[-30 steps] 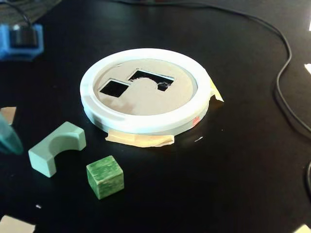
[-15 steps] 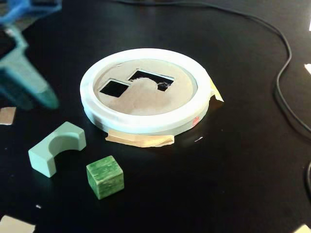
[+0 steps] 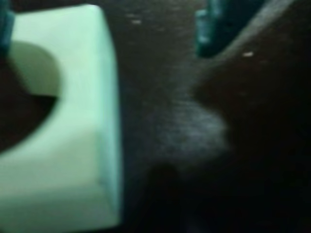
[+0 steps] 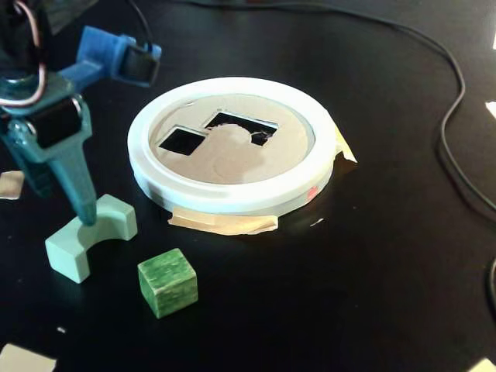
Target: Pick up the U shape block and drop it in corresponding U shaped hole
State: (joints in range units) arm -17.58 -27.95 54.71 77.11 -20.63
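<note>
Jaws (image 4: pixel 84 213) down at the U shape block (image 4: pixel 70 249), gripper open.

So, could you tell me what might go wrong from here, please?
1. The gripper is down at the U block; a fingertip seems to sit by its notch, so closing could twist or tip the block rather than clamp it.
2. The green cube lies close by and could be knocked.
3. The U hole has a rounded tab, so a rotated block may jam on the ring.
</note>
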